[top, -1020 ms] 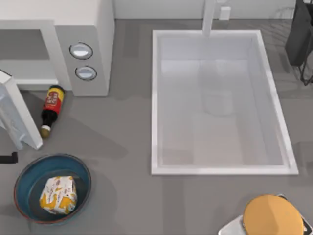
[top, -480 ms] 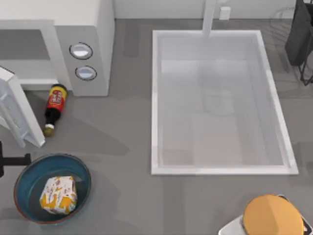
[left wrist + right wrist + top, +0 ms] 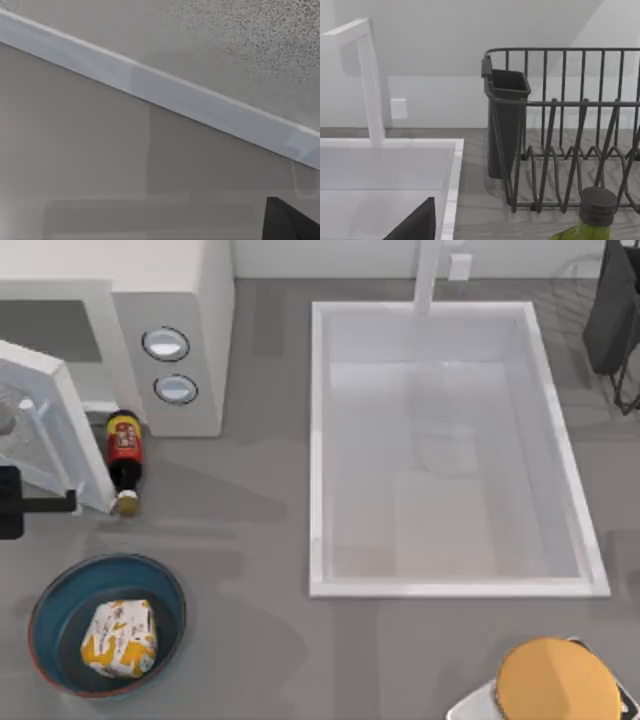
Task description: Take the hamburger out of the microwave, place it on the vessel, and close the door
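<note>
White paper with orange-yellow patches and dark specks wraps the one hamburger (image 3: 119, 638), a squarish rounded parcel with no clear long axis, sitting inside the single teal vessel (image 3: 50, 605) with its reddish-brown rim, near the table's left front. One microwave (image 3: 190, 300) stands at the back left, showing two round knobs (image 3: 166, 343). Its door (image 3: 48, 420) hangs partly open, slanting out from the cavity, its far edge just beside one dark bottle (image 3: 125, 448) lying with its cap toward the front. At the left edge, the left gripper (image 3: 25, 504) sits just in front of the door; whether it is open or closed, I cannot tell.
</note>
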Robot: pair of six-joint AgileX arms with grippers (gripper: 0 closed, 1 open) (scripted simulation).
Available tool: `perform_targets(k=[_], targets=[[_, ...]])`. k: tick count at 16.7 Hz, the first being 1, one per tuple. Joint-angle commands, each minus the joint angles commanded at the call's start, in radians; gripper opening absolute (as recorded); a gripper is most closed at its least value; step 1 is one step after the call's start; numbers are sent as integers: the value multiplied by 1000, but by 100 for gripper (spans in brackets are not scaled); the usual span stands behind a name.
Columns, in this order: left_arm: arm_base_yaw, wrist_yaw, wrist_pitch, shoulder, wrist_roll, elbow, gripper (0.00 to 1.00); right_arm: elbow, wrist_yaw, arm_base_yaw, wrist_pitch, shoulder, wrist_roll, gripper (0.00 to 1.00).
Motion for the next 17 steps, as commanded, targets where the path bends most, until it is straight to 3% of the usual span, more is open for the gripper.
perform_targets(k=[5,11,14,17], targets=[[-16,-10,77,175,-9,106,0,0,0,0,0,0,0,100],[4,-8,78,186,3,122,0,0,0,0,0,0,0,100],[73,-2,70,255,46,205,0,0,0,0,0,0,0,100],[73,-4,65,370,60,332,0,0,0,0,0,0,0,100]])
